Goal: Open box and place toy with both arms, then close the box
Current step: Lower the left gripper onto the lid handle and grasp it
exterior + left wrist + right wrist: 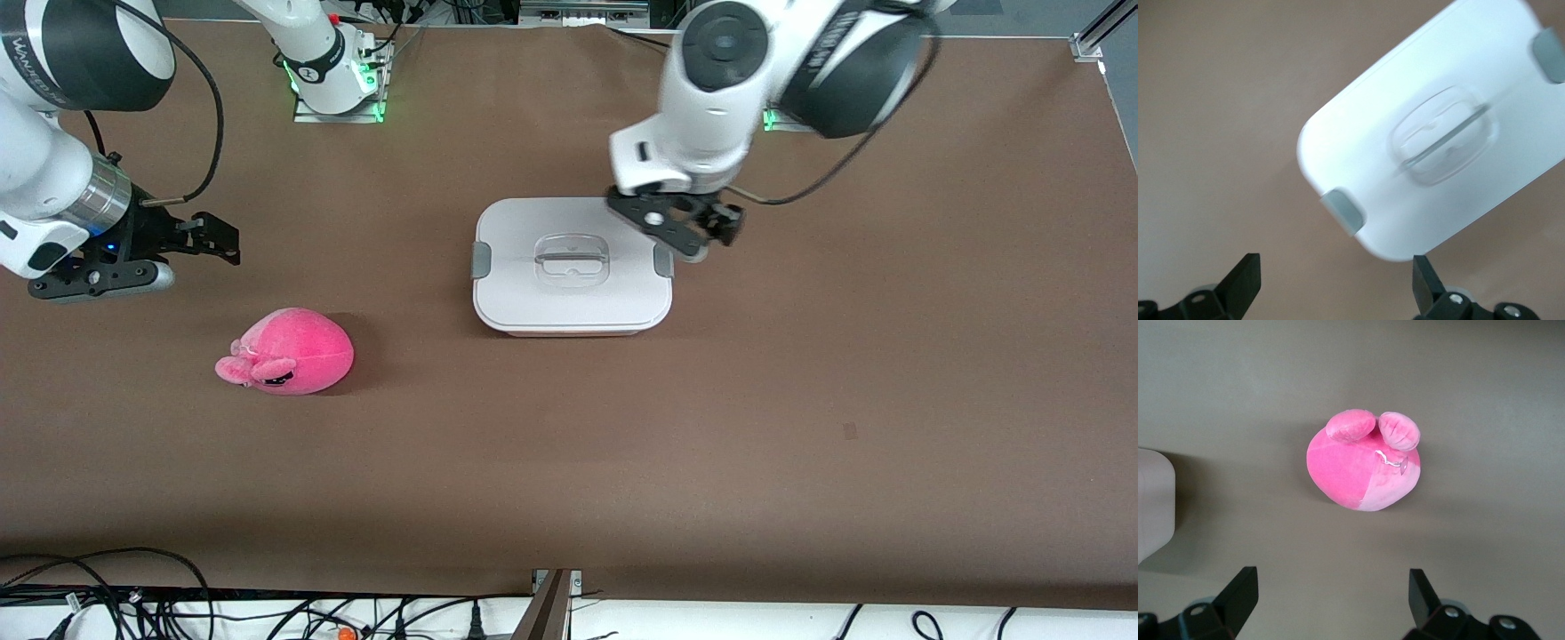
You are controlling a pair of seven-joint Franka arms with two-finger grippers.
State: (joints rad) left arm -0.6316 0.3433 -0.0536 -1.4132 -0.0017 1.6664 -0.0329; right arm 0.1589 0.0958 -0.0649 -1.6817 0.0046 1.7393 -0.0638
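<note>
Brown table (800,400), cables along the edge nearest the front camera, arm bases at the other edge. You have the box (573,267) mid-table, lid on, long axis running between the two arms' ends of the table, a grey clip at each short end and the clear handle (573,260) recessed in the centre. Toy (286,351) lies well apart from it, toward the right arm's end and nearer the front camera, ears pointing away from the box.

Key relation: left tool (680,227) hovers over the box's short end on the left arm's side, right by that clip (662,260); in the left wrist view the clip (1343,210) sits just ahead of the fingers (1241,283). So the left arm is your lid arm. Its jaws stand wide, holding nothing, touching nothing I can see.

Right tool (133,262) hangs over bare table, toy just ahead of it in its wrist view (1365,460). Jaws wide too, empty.

My read: nothing opened yet, box shut, toy outside.
</note>
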